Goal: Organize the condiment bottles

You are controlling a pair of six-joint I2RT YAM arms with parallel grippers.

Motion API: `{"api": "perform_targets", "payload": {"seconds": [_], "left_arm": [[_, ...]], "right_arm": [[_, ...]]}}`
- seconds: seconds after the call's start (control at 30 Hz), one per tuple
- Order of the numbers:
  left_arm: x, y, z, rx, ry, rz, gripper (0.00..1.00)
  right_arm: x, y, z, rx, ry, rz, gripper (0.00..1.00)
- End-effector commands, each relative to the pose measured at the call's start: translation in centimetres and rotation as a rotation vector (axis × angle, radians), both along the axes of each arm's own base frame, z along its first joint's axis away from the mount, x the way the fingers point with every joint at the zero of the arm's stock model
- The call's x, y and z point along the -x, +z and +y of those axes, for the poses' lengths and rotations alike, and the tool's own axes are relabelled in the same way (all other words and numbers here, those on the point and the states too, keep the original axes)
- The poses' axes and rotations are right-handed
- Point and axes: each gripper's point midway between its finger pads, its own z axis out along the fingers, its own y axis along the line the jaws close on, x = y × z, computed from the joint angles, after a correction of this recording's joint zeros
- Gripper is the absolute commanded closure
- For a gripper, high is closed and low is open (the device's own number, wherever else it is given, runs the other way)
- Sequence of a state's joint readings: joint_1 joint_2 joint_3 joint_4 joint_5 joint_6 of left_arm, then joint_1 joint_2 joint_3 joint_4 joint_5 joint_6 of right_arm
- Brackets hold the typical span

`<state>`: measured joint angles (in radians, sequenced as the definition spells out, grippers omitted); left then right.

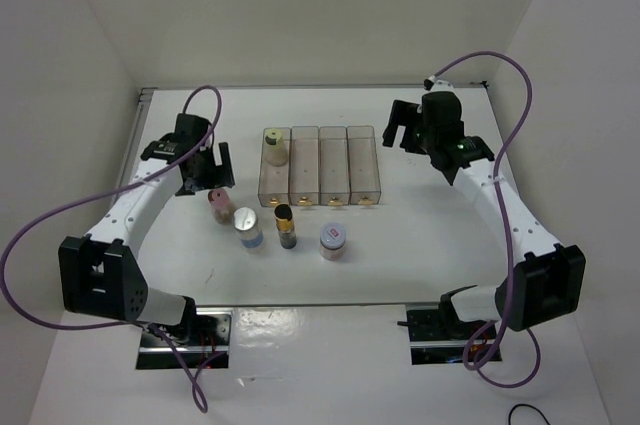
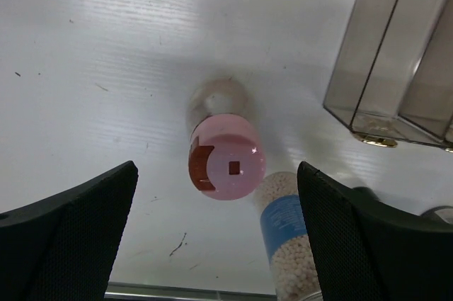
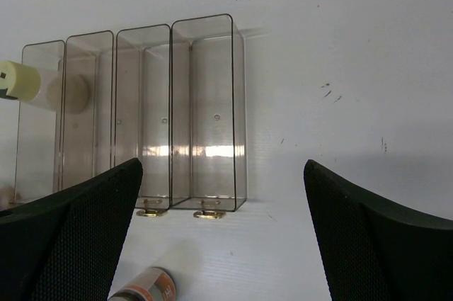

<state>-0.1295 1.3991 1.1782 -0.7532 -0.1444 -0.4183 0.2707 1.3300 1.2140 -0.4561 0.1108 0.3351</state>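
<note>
a: where's the pink jar (image 2: 226, 166)?
b: upright on the desk (image 2: 106, 46), long axis vertical, straight below the left jaws and centred in their gap. bins (image 2: 396, 53) at 2 o'clock.
a: grip?
b: left jaws spread wide, touching nothing. right jaws spread too, empty, right of the bins, well apart from it.

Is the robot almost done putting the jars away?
Not yet. Done: the yellow-lid jar sits in the leftmost bin. Underway: the open left gripper hovers over the pink-lid jar. Left: the blue-label jar, dark bottle and silver-lid jar, all on the table.
</note>
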Motion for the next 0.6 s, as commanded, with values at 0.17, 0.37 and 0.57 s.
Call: {"api": "perform_targets", "payload": {"seconds": [0.17,0.37,0.57], "left_arm": [[-0.8,-1.5,-0.1,0.031,0.021,-0.014,0.02],[-0.7,-3.2,-0.4,0.040,0.001,0.035,0.05],[-0.7,-3.7,-0.4,0.039,0.001,0.044,0.13]], "right_arm": [[0.6,2.3,0.4,-0.034,0.015,-0.082,0.01],[1.1,2.4,0.1,-0.030,0.007,-0.084,0.01],[1.1,2.4,0.0,-0.033,-0.005,-0.085,0.01]]}}
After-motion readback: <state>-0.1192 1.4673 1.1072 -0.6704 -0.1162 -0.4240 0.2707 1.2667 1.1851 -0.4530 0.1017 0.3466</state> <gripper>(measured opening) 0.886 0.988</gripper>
